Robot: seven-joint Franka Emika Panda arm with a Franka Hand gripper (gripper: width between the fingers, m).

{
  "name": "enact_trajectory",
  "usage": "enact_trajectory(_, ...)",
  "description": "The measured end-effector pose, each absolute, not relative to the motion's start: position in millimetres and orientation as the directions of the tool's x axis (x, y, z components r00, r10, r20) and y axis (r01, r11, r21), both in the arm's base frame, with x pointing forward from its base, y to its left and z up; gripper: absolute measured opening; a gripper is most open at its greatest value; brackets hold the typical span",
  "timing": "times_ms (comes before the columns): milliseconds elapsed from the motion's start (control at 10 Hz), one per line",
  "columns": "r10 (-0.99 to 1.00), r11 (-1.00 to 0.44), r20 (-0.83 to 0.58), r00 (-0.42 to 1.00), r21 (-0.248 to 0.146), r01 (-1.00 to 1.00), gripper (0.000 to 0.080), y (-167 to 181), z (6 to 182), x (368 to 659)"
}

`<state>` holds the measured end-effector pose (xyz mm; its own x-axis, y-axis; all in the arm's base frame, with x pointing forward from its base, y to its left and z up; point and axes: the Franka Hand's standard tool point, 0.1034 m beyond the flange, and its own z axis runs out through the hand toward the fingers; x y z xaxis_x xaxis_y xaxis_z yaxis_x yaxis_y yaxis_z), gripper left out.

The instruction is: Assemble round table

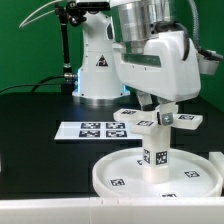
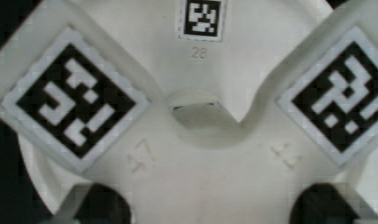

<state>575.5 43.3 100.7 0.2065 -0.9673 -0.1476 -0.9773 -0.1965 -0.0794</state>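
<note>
The large rimmed round disc (image 1: 120,172) lies flat on the black table at the front. The short cylinder leg (image 1: 156,153) stands upright at its middle, with a tag on its side. The cross-shaped base (image 1: 184,119) sits level on top of the leg. My gripper (image 1: 157,106) comes straight down on the base and is shut on its central hub. In the wrist view the base (image 2: 186,150) fills the picture with tagged arms spreading outward, and my gripper (image 2: 212,208) has a dark fingertip (image 2: 97,205) on each side of the white hub. The leg is hidden there.
The marker board (image 1: 95,129) lies flat on the table behind the disc, toward the exterior view's left. The robot's white pedestal (image 1: 98,72) stands behind it. A green wall closes the back.
</note>
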Motion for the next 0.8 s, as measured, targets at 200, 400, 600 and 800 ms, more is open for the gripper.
enact_trajectory(200, -0.982, -0.098, -0.155, 0.107, -0.065, -0.993, 0.0443, 43.1, 100.6, 575.7)
enact_trajectory(400, -0.986, -0.006, -0.166, 0.015, -0.052, -0.999, 0.0443, 43.2, 100.6, 575.8)
enact_trajectory(600, -0.981, 0.091, -0.176, -0.083, -0.039, -0.995, 0.0443, 43.3, 100.7, 576.2)
enact_trajectory(800, -0.952, 0.25, -0.188, -0.243, -0.014, -0.968, 0.0443, 43.8, 101.2, 577.1)
